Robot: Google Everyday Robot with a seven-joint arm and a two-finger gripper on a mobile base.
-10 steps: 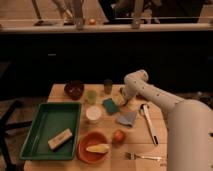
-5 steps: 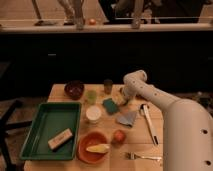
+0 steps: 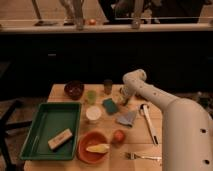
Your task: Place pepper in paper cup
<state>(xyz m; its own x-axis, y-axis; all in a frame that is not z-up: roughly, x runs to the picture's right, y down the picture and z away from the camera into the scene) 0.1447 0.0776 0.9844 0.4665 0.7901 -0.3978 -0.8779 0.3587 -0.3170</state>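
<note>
The white paper cup [image 3: 93, 114] stands upright near the middle of the wooden table [image 3: 135, 145], just right of the green tray. My arm reaches in from the lower right, bends at its elbow [image 3: 135, 77] and points down. My gripper [image 3: 122, 99] is low over the table's back right part, between the small dark glass cup and the grey cloth, about a hand's width right of and behind the paper cup. The pepper is hidden; the gripper covers the spot beneath it.
A green tray [image 3: 47, 131] with a tan block fills the left. Behind the paper cup are a brown bowl [image 3: 74, 89], a translucent green cup [image 3: 91, 96], a dark glass cup [image 3: 108, 85] and a green sponge [image 3: 110, 105]. A grey cloth [image 3: 127, 118], red bowl [image 3: 93, 147], orange fruit [image 3: 118, 135], fork [image 3: 142, 156] and utensil [image 3: 149, 124] lie in front.
The gripper stays over the same spot at the back right of the table. Nothing on the table has visibly moved.
</note>
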